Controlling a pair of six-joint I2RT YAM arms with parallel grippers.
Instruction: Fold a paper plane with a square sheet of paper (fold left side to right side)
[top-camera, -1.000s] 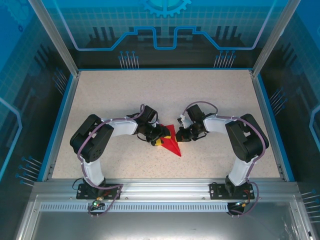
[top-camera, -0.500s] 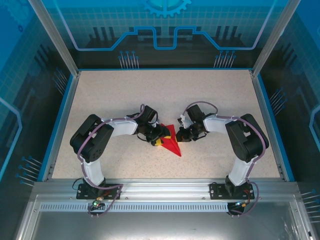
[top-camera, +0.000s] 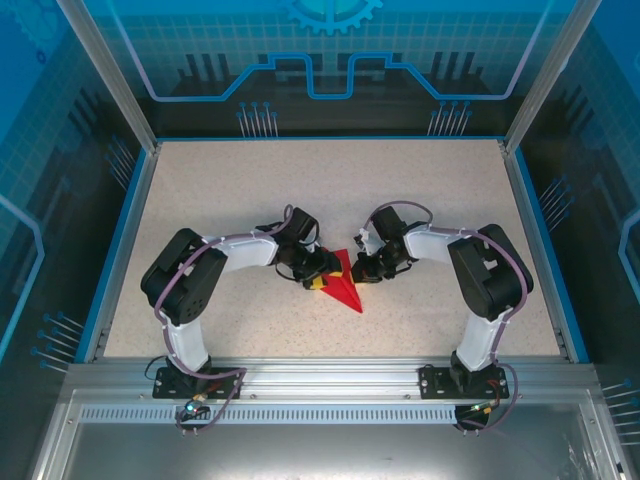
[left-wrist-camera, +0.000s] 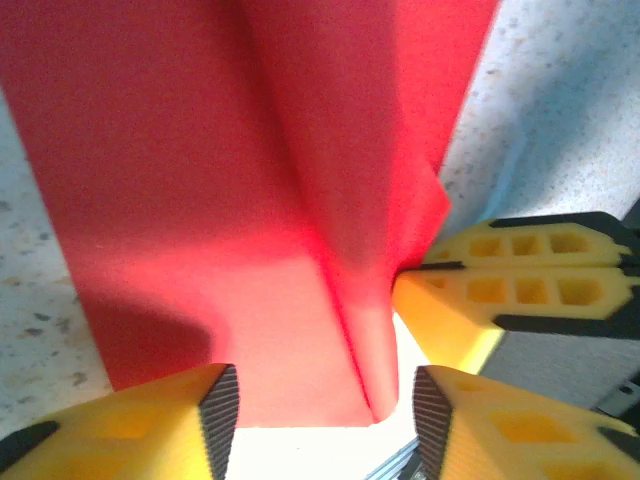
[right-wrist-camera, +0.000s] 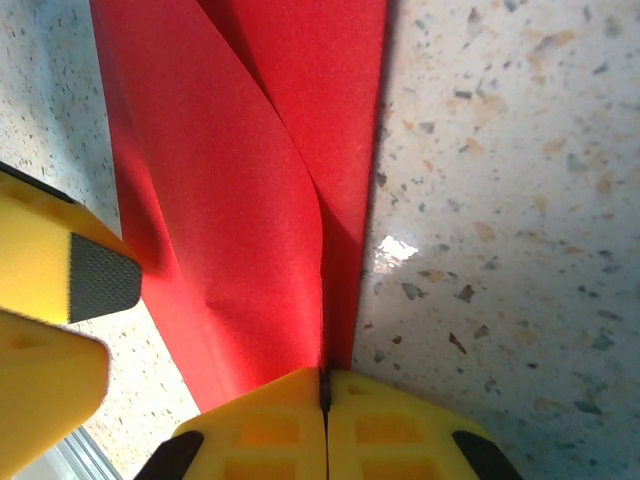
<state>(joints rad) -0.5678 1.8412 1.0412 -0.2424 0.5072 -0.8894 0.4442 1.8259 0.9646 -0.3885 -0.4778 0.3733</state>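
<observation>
Left tool (left-wrist-camera: 325, 405) narrower; paper (top-camera: 344, 284) tip near-right

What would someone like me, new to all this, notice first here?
The bright red paper, folded to a point, stands out at the middle of the speckled table. The left gripper and right gripper lean in from either side and meet at it. Up close, the right gripper's yellow fingers are pinched shut on a raised fold, while the left one's stand apart.
</observation>
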